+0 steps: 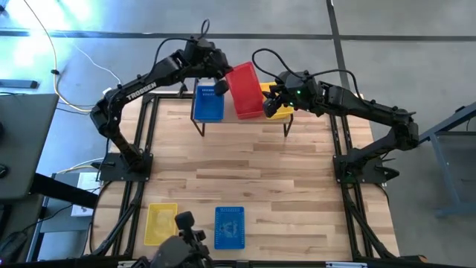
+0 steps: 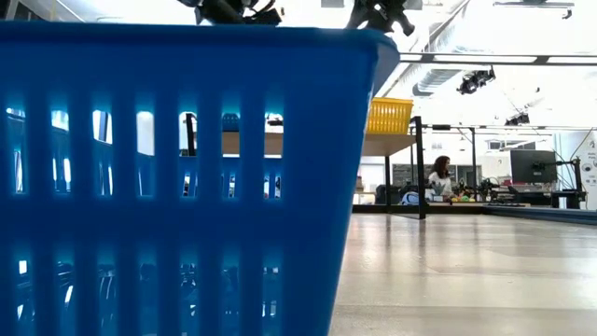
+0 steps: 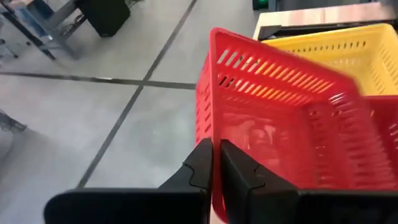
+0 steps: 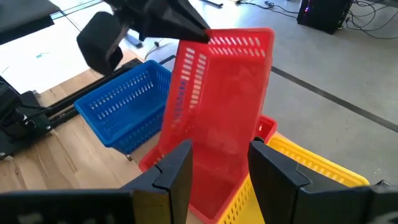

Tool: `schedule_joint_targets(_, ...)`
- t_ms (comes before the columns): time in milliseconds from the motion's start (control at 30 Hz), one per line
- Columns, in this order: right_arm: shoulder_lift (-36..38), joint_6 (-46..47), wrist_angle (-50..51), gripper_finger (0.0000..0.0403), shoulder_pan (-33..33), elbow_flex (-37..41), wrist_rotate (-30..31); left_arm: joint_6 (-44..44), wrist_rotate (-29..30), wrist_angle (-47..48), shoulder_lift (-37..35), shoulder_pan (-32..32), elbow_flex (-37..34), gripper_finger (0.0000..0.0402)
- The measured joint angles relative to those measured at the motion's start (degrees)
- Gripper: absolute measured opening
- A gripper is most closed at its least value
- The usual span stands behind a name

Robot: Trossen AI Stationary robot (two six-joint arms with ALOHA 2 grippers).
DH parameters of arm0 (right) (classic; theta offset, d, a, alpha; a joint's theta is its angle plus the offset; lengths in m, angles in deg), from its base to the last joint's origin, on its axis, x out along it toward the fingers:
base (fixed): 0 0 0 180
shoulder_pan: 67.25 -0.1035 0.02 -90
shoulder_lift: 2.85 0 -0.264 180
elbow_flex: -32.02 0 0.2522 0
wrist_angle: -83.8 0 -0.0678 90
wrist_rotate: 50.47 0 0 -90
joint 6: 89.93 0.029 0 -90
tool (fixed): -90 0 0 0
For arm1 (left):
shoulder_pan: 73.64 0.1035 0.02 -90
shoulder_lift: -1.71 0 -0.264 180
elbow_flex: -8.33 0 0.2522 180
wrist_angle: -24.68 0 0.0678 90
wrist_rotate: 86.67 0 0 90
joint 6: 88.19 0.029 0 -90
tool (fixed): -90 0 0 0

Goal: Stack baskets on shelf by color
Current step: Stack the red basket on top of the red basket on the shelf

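On the shelf (image 1: 286, 123) at the table's far edge a blue basket (image 1: 208, 103) sits on the left and a yellow basket (image 1: 281, 110) on the right. Between them a red basket (image 1: 244, 91) stands tipped steeply on end, with my left gripper (image 1: 222, 80) shut on its raised end. Under its low end the corner of another red basket (image 4: 264, 129) shows. My right gripper (image 4: 217, 165) hovers open over the yellow basket (image 4: 311, 171), its fingers to the right of the tipped basket's low end without a visible touch. My left gripper pinches the red basket's wall at the rim (image 3: 216, 134), near a corner of the raised end, one finger outside (image 3: 200, 168) and one inside. The fingers slant down from the table's left side. The basket is tipped steeply, its low end (image 4: 205, 186) down by the shelf's other baskets.
A yellow basket (image 1: 160, 222) and a blue basket (image 1: 229, 227) lie near the table's front edge; the blue basket (image 2: 187, 187) fills most of the low view. Bare wood lies in between. A person (image 2: 438, 177) sits far behind the table.
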Motion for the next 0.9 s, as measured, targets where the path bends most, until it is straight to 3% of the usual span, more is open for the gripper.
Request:
schedule_joint_targets(233,0.0,-0.1,0.4,0.0140,0.0,0.0,0.0,-4.6,-6.2,2.1,0.1,1.6,0.3,0.0005)
schedule_joint_targets(467,0.0,-0.1,0.5,0.0140,0.0,0.0,-0.1,-5.3,-8.4,3.7,0.3,1.5,0.3,0.0005)
schedule_joint_targets(900,0.0,0.1,0.6,0.0140,0.0,0.0,-0.2,-10.9,-8.6,5.4,0.3,1.5,0.3,0.0008)
